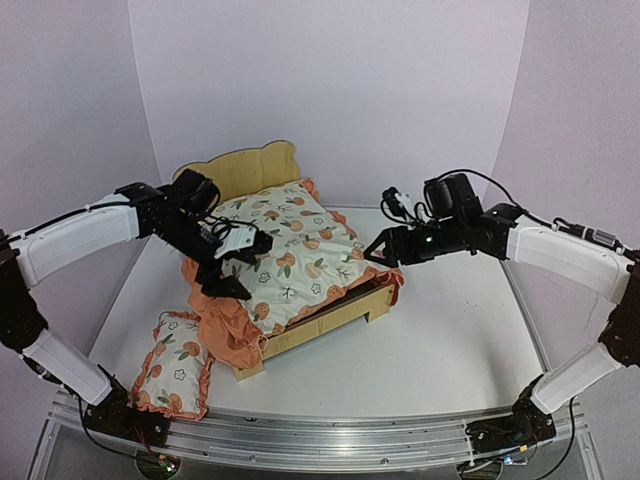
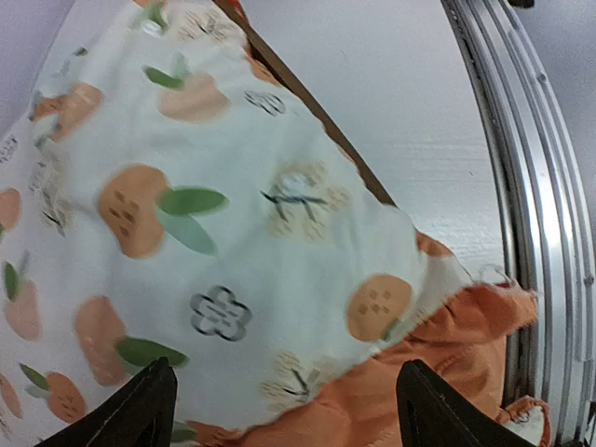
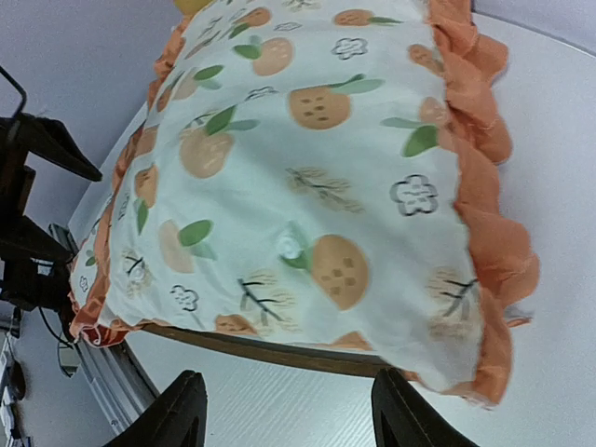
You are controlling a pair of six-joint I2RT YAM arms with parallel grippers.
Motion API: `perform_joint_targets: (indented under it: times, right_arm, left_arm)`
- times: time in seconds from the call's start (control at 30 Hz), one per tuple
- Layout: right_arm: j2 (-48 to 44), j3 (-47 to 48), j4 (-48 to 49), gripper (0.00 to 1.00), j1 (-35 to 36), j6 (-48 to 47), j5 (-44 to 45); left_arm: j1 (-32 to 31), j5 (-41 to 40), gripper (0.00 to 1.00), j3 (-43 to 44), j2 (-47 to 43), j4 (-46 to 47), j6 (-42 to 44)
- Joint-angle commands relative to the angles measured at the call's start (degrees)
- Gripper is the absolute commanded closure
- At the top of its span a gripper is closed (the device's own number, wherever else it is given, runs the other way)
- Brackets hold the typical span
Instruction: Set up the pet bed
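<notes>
The pet bed [image 1: 243, 170], a light plywood frame with a scalloped headboard and a low footboard [image 1: 325, 322], stands mid-table. A fruit-print cushion [image 1: 290, 250] with an orange ruffle lies on it, and the ruffle spills over the near left corner [image 1: 228, 330]. My left gripper [image 1: 250, 268] hovers open over the cushion's left edge; in the left wrist view the gripper [image 2: 284, 410] holds nothing above the cushion [image 2: 205, 186]. My right gripper [image 1: 380, 250] is open beside the bed's right side. In the right wrist view the gripper [image 3: 289, 414] faces the frame's edge [image 3: 270, 349] and the cushion [image 3: 298, 168].
A small matching fruit-print pillow [image 1: 175, 375] lies on the white table [image 1: 450, 340] at the front left, beside the bed's near corner. A metal rail [image 1: 320, 440] runs along the near edge. Lilac walls close in the back and both sides.
</notes>
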Motion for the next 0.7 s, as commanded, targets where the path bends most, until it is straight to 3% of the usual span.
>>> perform_joint_targets:
  times: [0.0, 0.13, 0.4, 0.53, 0.67]
  right_arm:
    - [2.5, 2.5, 2.9, 0.38, 8.1, 3.2, 6.1]
    - [6.4, 5.0, 2.9, 0.38, 14.9, 3.8, 8.6]
    - [12.7, 8.7, 3.5, 0.4, 20.7, 5.3, 9.5]
    - [14.3, 9.7, 3.4, 0.41, 22.8, 3.9, 9.4]
    - [16.3, 10.6, 3.4, 0.41, 24.4, 2.5, 7.5]
  left_arm:
    - [-0.3, -1.9, 0.17, -9.1, -6.5, 0.9, 6.5]
    - [-0.6, -1.2, 0.18, -15.3, -8.5, 3.8, 4.4]
    - [-0.9, -4.0, 0.26, -25.2, -11.9, 13.6, 4.3]
    - [-0.9, -5.2, 0.38, -25.8, -11.6, 15.9, 4.0]
    - [-0.9, -6.5, 0.61, -25.2, -11.9, 16.8, 3.6]
